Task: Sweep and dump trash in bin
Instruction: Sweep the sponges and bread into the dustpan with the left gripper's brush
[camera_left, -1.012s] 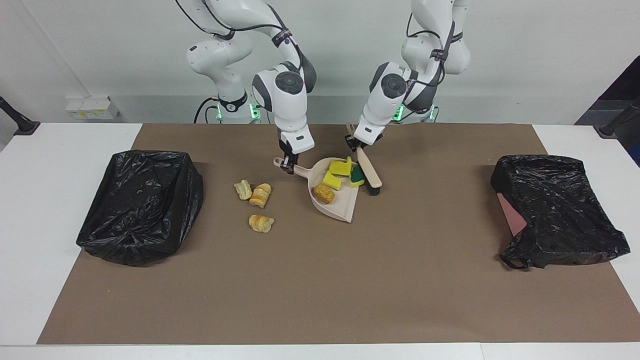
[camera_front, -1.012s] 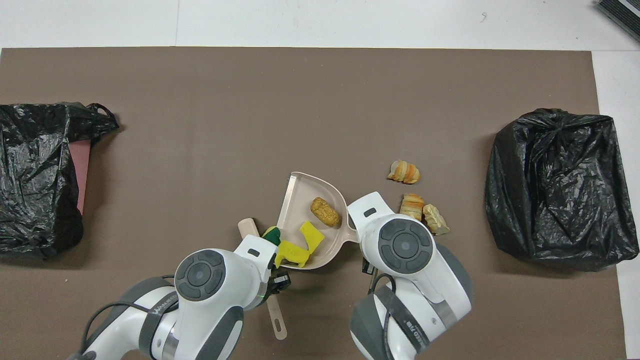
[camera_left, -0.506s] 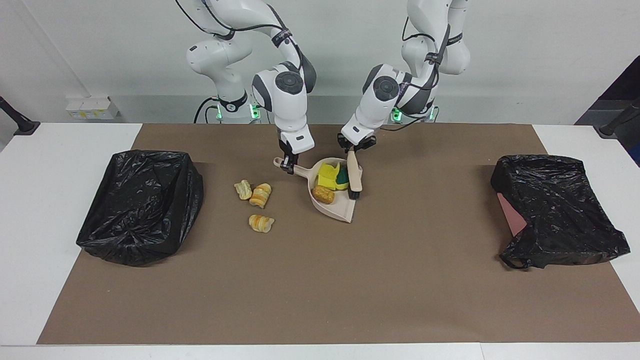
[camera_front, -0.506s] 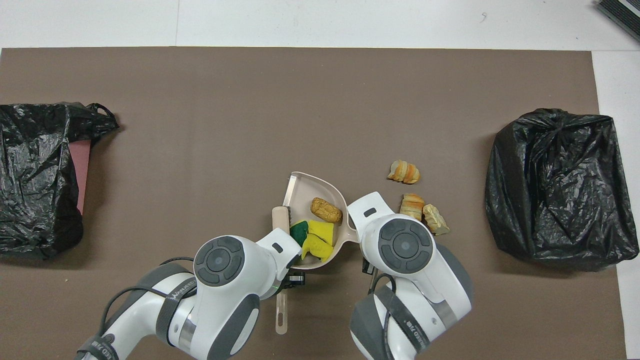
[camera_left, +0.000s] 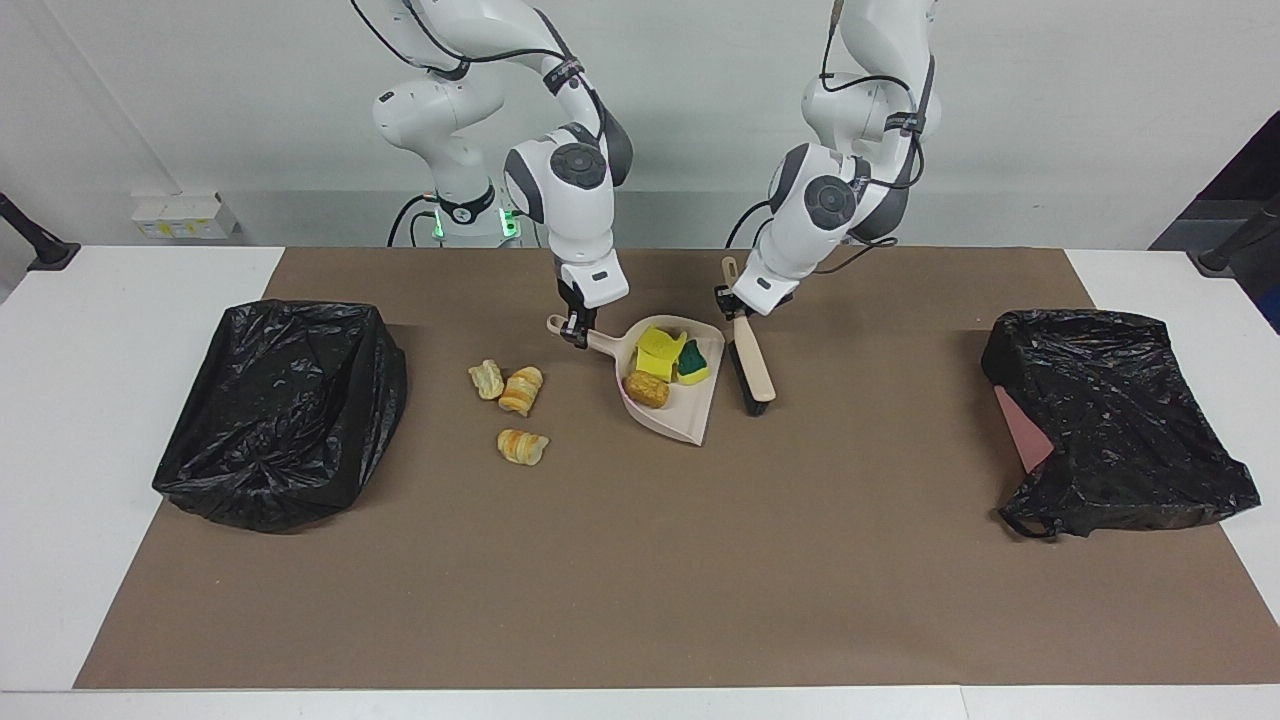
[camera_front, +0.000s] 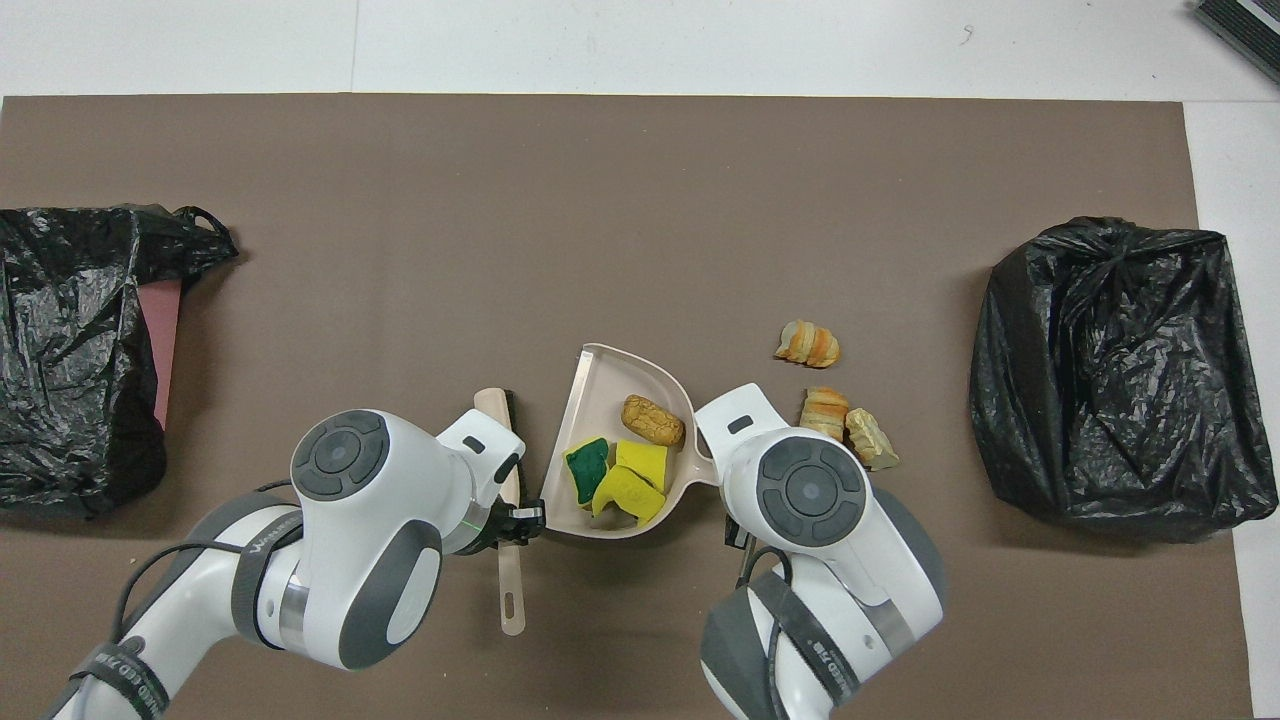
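Observation:
A beige dustpan lies mid-table with my right gripper shut on its handle. In the pan lie yellow sponge bits, a green sponge bit and a golden-brown lump. Three striped bread-like pieces lie on the mat beside the pan, toward the right arm's end. My left gripper is shut on the handle of the brush, which rests just outside the pan's open side. In the overhead view the right hand hides its own fingertips.
A bin lined with a black bag stands at the right arm's end of the brown mat. Another black-bagged bin stands at the left arm's end.
The left gripper swept the brush across the pan's mouth, pushing the sponge bits inside, then drew the brush back out toward the left arm's end. The right gripper and pan stayed still.

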